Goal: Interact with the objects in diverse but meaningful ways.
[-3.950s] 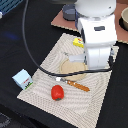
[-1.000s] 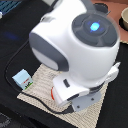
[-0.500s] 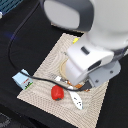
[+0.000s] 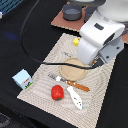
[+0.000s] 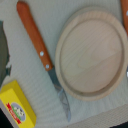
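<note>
The arm's bulk hides the gripper in the exterior view, so I cannot tell how its fingers stand. The yellow box (image 4: pixel 76 42) lies at the placemat's (image 4: pixel 42 76) far edge, just beyond the wooden plate (image 4: pixel 74 69). Nearer sit the red pepper (image 4: pixel 57 92), a white piece (image 4: pixel 75 97), perhaps a utensil, and the white carton (image 4: pixel 23 80) at the left.

Bulky white rounded arm (image 4: pixel 102 35) with grey joint seams and a trailing black cable (image 4: pixel 26 42).

Tan plate (image 5: pixel 91 51), wooden-handled knife (image 5: pixel 40 50)
</note>
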